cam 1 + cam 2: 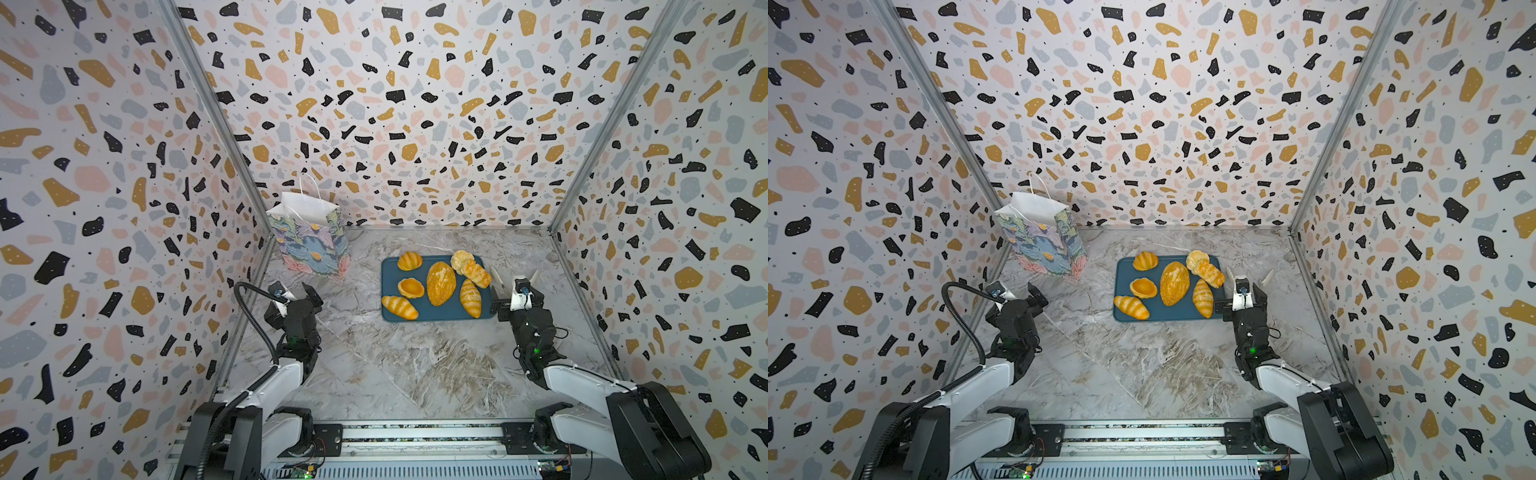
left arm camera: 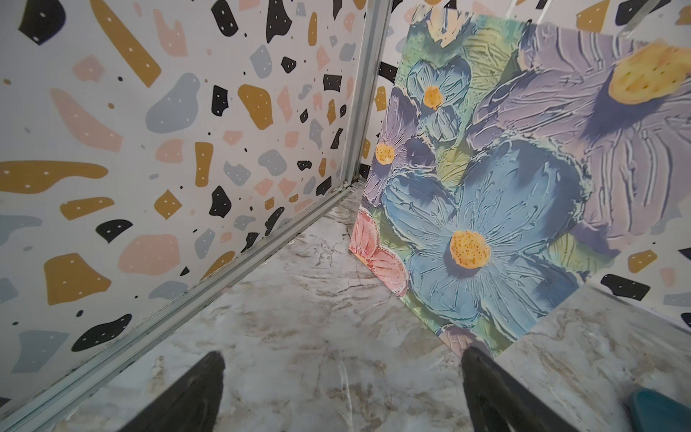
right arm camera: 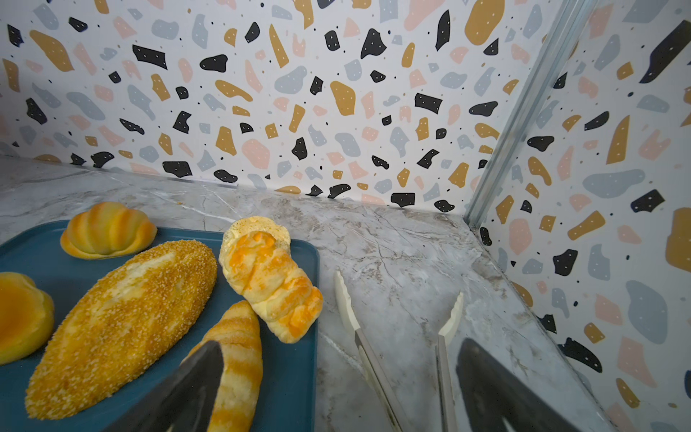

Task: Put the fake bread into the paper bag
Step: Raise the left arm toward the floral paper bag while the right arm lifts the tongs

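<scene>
Left tool (image 2: 342, 368) and right tool (image 3: 340, 351): both with jaws apart. Grey marble-look worktop (image 1: 395, 365). Fake bread (image 1: 440, 282) sits on blue tray (image 1: 440, 311), right of centre. White tongs (image 3: 347, 310) lie just beside it at the right tool, contact unclear. Paper bag (image 1: 309, 241) upright in far-left corner. Terrazzo-print walls (image 1: 415, 104) on three sides.
</scene>
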`<state>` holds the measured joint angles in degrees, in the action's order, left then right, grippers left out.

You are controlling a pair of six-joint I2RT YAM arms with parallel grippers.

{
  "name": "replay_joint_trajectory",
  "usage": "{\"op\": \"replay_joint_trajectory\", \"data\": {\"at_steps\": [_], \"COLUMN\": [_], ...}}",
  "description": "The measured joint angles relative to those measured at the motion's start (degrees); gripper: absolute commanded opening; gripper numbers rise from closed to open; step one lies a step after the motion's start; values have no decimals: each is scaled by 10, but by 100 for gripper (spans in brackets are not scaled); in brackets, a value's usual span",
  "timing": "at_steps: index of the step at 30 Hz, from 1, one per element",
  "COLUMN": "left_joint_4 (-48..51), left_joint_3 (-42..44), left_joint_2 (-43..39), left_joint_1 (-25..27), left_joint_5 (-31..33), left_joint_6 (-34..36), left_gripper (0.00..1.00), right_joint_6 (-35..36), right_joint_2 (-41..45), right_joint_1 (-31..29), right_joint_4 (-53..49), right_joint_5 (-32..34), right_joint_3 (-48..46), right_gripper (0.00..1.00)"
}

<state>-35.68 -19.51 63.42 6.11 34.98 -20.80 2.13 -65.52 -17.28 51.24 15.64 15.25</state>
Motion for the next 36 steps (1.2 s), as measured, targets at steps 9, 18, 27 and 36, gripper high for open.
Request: {"op": "replay_joint_trajectory", "data": {"at_steps": [9, 18, 27, 36], "left_joint_4": [77, 162, 320, 433], "left_joint_3": [-71, -139, -281, -411], "left_joint_2": [-13, -20, 7, 10], "left_joint_1": [0, 0, -1, -1], "left_joint_5": [-38, -73, -81, -95], "left_joint_6": [-33, -59, -91, -94], "left_gripper": [99, 99, 99, 100], "right_joint_6": [-23, -52, -93, -111], "right_joint_2": [45, 72, 89, 99], "right_joint_1": [-2, -3, -3, -3], "right_joint_4": [-128, -256, -374, -448], "right_joint_5": [-40, -71, -94, -110], "right_joint_3": [49, 106, 150, 171], "right_gripper": [99, 99, 99, 99]}}
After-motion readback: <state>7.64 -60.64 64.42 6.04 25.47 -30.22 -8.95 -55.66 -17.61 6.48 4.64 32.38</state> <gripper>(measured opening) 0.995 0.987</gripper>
